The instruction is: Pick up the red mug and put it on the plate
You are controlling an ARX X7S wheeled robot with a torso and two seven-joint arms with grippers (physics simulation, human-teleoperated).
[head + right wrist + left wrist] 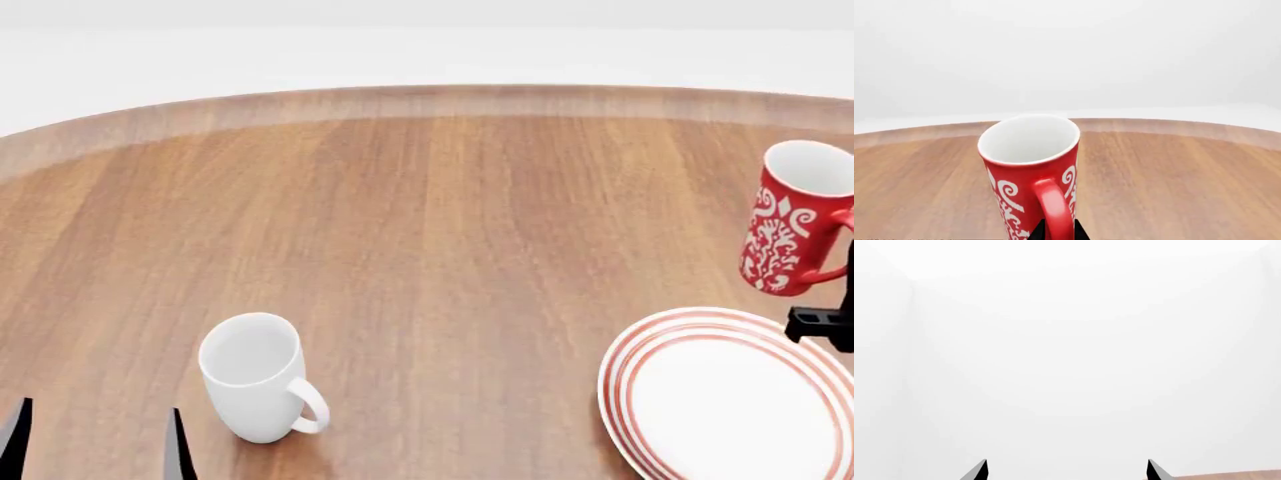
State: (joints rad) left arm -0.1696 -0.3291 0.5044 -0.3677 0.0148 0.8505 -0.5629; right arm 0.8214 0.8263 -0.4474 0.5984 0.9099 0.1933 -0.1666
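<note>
The red mug, tall with a white swirl pattern and white inside, hangs above the table at the far right, tilted slightly, just beyond the plate's far rim. My right gripper is shut on the red mug's handle; in the head view only a black part of that arm shows below the mug. The plate, white with red rings, lies at the front right. My left gripper stands open at the front left, its black fingertips apart with nothing between them.
A plain white mug stands upright on the round wooden table, front left, just right of my left gripper, handle toward the right. The table's curved far edge runs across the back.
</note>
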